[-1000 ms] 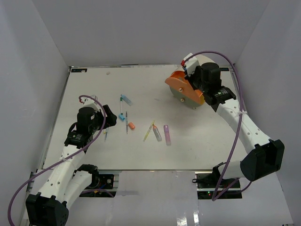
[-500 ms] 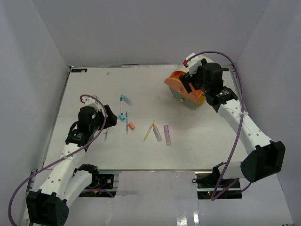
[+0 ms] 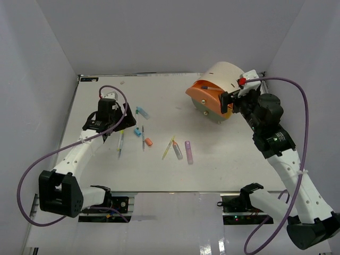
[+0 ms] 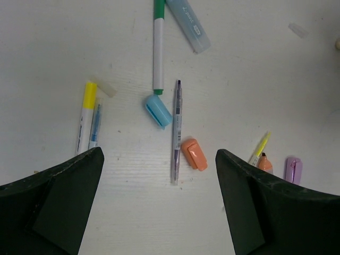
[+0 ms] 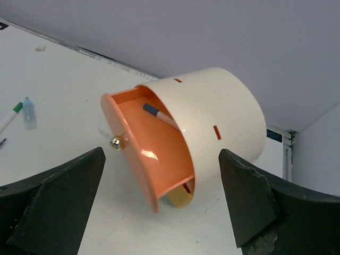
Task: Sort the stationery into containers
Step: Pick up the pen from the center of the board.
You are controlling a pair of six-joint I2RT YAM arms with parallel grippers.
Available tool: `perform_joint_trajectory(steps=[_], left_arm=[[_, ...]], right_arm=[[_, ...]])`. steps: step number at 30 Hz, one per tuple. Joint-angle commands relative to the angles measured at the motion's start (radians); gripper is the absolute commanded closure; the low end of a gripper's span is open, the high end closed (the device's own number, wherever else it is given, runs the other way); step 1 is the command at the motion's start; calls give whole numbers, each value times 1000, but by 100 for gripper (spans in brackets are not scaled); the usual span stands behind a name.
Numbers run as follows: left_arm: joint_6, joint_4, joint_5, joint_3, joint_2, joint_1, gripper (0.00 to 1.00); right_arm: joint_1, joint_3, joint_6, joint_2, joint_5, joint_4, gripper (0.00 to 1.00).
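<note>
The containers are drawers in a cream cylinder (image 5: 223, 117) lying on its side. Its orange drawer (image 5: 154, 149) is pulled out with a blue-tipped pen (image 5: 159, 116) inside, and a yellow drawer (image 5: 180, 199) peeks out below. My right gripper (image 5: 161, 154) stands open and empty, a short way in front of that drawer. Loose stationery lies mid-table: a yellow marker (image 4: 85, 117), a green-and-white pen (image 4: 158, 48), a blue cap (image 4: 158, 111), a slim purple pen (image 4: 177, 133), an orange cap (image 4: 194, 154). My left gripper (image 4: 159, 154) hovers open above them, holding nothing.
A teal marker (image 4: 188, 24) lies farther back. A yellow pen (image 3: 168, 148), an orange marker (image 3: 177, 151) and a purple marker (image 3: 188, 151) lie together nearer the table's middle. White walls close in the table on three sides.
My right gripper has opened and drawn back from above the orange drawer, which now shows a pen inside. My left arm has swung toward the back, over the loose pens.
</note>
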Motion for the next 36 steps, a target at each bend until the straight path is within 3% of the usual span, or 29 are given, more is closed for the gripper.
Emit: perform_joint_trajectory(steps=[1, 7, 12, 17, 23, 36], left_arm=[[-15, -19, -23, 93, 91, -6, 3], [-19, -47, -63, 245, 309, -17, 7], [1, -91, -112, 403, 476, -37, 11], [16, -98, -152, 469, 614, -43, 16], [28, -105, -182, 528, 708, -43, 28], [50, -116, -166, 586, 846, -43, 43]], right_arm=[[1, -80, 130, -80, 10, 65, 6], [1, -207, 251, -244, 4, 96, 2], [1, -276, 289, -298, -10, 105, 2], [3, -305, 294, -319, -18, 96, 2], [3, -325, 289, -333, -7, 96, 2], [3, -354, 280, -351, 42, 114, 2]])
